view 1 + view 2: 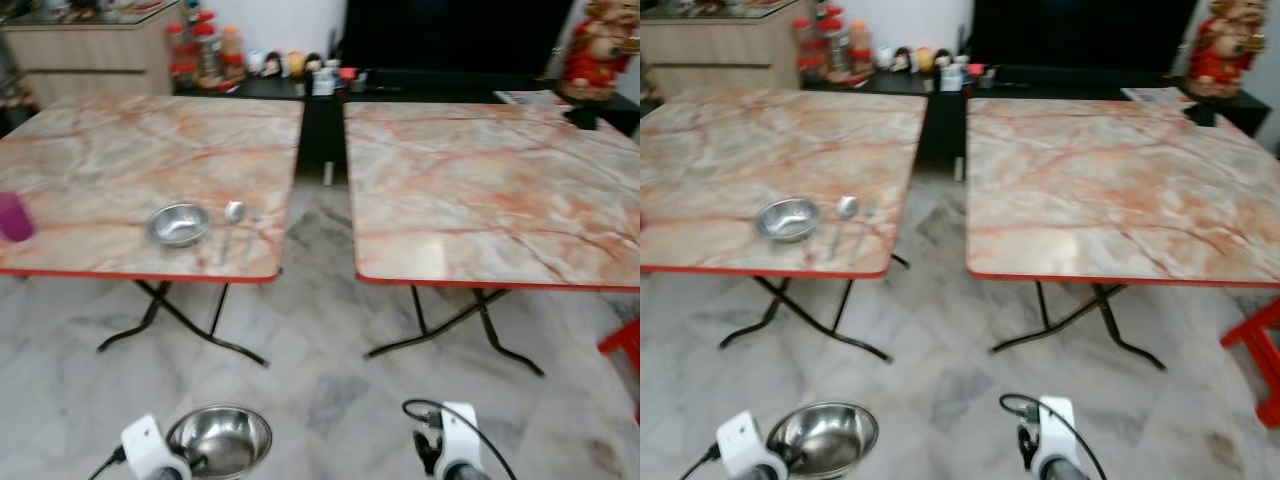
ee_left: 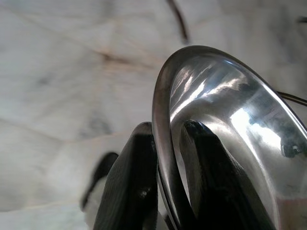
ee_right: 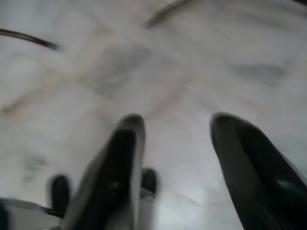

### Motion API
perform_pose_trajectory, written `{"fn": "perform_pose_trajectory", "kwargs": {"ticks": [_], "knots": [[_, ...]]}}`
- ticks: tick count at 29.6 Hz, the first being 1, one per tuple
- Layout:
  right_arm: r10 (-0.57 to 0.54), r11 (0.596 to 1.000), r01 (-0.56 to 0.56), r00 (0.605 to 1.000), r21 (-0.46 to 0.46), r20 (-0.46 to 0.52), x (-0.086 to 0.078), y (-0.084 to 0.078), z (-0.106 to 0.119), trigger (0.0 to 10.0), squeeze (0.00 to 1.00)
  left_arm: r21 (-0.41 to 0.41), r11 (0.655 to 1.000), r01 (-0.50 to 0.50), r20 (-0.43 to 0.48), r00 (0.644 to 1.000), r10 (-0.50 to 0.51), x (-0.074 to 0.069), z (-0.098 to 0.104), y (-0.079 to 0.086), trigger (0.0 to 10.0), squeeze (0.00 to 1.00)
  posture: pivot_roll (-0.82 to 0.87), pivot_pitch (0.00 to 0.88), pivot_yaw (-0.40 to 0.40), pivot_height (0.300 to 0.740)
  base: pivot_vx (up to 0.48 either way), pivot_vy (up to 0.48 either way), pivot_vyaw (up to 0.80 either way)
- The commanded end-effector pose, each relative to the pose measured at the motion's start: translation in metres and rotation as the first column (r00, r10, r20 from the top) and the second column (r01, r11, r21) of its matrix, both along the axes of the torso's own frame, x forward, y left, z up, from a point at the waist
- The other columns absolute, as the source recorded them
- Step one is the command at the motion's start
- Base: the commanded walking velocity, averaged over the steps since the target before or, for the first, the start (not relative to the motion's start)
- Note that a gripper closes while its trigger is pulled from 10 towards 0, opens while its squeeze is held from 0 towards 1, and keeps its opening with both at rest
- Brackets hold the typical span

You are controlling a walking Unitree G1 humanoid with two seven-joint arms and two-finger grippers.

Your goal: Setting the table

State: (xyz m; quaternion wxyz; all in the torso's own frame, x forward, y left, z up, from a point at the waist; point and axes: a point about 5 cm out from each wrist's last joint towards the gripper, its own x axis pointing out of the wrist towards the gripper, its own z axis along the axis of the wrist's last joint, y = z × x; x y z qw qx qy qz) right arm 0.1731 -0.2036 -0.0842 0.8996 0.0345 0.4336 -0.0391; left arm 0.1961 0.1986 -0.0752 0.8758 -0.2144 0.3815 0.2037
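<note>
Left eye view takes in two marble-patterned folding tables with red edges, standing side by side with a gap of pale stone floor (image 1: 330, 390) between them. On the left table (image 1: 150, 150) one place looks partly laid: a steel bowl (image 1: 178, 223) sits near the front edge, with a spoon (image 1: 232, 218) just beside it and what seems to be a second piece of cutlery next to that, too blurred to name. A purple cup (image 1: 14, 217) stands at the far left edge. The right table (image 1: 490, 180) carries no setting that I can see, apart from something dark at its far corner. So I judge the task to be somewhere in its early or middle part: one place started, the second table yet to be laid.

A second bowl (image 1: 220, 440) is still off the tables, held low over the floor in front of the robot. It is round, shallow, polished steel, mirror-bright inside. The left gripper (image 2: 165, 191) is clamped on its thin rim, one black finger outside the wall and one inside. The right gripper (image 3: 175, 158) hangs over the floor with its fingers spread apart and nothing between them.

The bowl probably belongs on the right table.
</note>
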Motion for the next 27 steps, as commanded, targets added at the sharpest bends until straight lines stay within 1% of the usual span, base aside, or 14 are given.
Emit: {"fn": "perform_pose_trajectory", "kwargs": {"ticks": [1,5,16,21,23,25,27], "knots": [[0.019,1.0,-0.02,0.999,0.021,0.033,0.0109,0.0114,0.0036,10.0,0.0,0.039,0.999,-0.008,0.003,1.0,0.007,0.001,0.0029,0.0134,10.0,0.0,0.05,0.0,-0.062,0.74,0.307,0.0,0.0],[0.023,0.999,-0.023,0.999,0.024,0.034,0.0119,0.0129,0.0038,10.0,0.0,0.042,0.999,0.003,0.006,1.0,-0.004,0.0031,0.0039,0.0124,10.0,0.0,0.05,0.0,-0.061,0.74,0.307,0.0,0.0],[0.017,0.999,-0.018,0.999,0.032,0.03,0.0122,0.0136,0.0037,10.0,0.0,0.06,0.998,0.007,0.008,1.0,-0.008,0.0062,0.0055,0.0119,10.0,0.0,0.05,0.0,-0.061,0.74,0.0,0.0,0.0],[0.019,0.999,-0.02,0.999,0.046,0.026,0.0118,0.0151,0.0033,10.0,0.0,0.077,0.997,0.029,-0.011,1.0,-0.028,0.0059,0.0051,0.0122,10.0,0.0,0.04,0.0,-0.06,0.74,0.0,0.0,0.0],[0.019,0.998,-0.02,0.999,0.051,0.027,0.0119,0.0162,0.0032,10.0,0.0,0.095,0.994,0.045,-0.017,0.999,-0.044,0.006,0.0052,0.0122,10.0,0.0,0.04,0.0,-0.059,0.74,0.0,0.0,0.0],[0.023,0.999,-0.024,0.999,0.043,0.031,0.0125,0.0161,0.0036,10.0,0.0,0.141,0.986,0.087,-0.069,0.995,-0.077,0.0032,0.0033,0.0125,10.0,0.0,0.04,0.0,-0.059,0.74,0.0,0.0,0.0],[0.012,0.999,-0.013,0.999,0.046,0.034,0.0127,0.016,0.0037,10.0,0.0,0.153,0.983,0.102,-0.075,0.993,-0.091,0.0026,0.003,0.0123,10.0,0.0,0.04,0.0,-0.059,0.74,0.0,-0.33,0.0]]}}
